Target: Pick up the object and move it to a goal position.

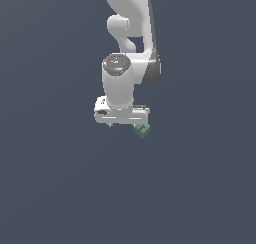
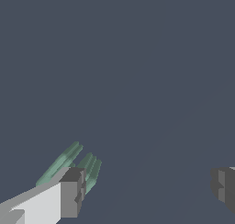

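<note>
The white Franka arm reaches straight down over a plain dark grey-blue floor, and its white gripper [image 1: 121, 122] hangs low, with the wide white hand body crosswise in the exterior view. The small dull-green blocky chunk [image 1: 142, 130] with the notched, ridged surface peeks out just under one end of that hand body, toward the exterior view's right.

Now the wrist view: two dark grey fingertip pads [image 2: 73, 191] stand far apart, one at each side of the picture, with bare floor between them. So the jaws are spread wide and clamped on nothing. The green chunk [image 2: 75, 168] does not sit in that gap. It lies just beyond the nearer finger, on its outer side and partly hidden behind it. Whether the finger actually touches the chunk, I cannot tell from here.

My read: this is the approach step, before any grasp. The pick-up is not done and the carry to the goal has not begun; no goal marker shows in either view.

What the next move calls for, as I judge it: a sideways correction of the hand toward the chunk, so the green piece ends up centred between the two pads, and only then a squeeze. Closing from this pose would likely catch only air. Dropping lower here risks a finger landing on the chunk or nudging it away.
</note>
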`<state>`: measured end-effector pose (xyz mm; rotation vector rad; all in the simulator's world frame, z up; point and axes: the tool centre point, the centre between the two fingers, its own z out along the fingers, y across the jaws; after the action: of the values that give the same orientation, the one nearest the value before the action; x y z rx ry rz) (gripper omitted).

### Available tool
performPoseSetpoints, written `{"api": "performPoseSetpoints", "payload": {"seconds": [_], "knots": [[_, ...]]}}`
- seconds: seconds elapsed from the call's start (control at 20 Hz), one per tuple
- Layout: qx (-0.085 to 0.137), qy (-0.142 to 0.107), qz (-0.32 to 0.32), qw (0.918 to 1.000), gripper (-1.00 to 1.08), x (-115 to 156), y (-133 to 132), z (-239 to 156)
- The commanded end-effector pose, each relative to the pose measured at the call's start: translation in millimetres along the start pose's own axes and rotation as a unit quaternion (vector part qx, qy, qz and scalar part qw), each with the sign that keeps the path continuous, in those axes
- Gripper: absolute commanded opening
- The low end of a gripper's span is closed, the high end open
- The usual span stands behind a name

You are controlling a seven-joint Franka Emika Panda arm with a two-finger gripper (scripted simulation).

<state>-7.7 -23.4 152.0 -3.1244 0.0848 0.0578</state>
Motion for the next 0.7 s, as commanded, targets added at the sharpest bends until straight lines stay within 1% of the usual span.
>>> {"api": "performPoseSetpoints", "payload": {"seconds": [0.0, 0.15, 0.45, 0.65], "knots": [[0.000, 0.000, 0.000, 1.0000, 1.00, 0.0, 0.0, 0.0], [-0.002, -0.003, -0.003, 1.0000, 1.00, -1.6, 0.7, 2.1], [-0.011, -0.020, -0.021, 0.9995, 1.00, -10.4, 4.0, 13.3], [-0.011, -0.021, -0.021, 0.9995, 1.00, -10.7, 4.0, 13.7]]}}
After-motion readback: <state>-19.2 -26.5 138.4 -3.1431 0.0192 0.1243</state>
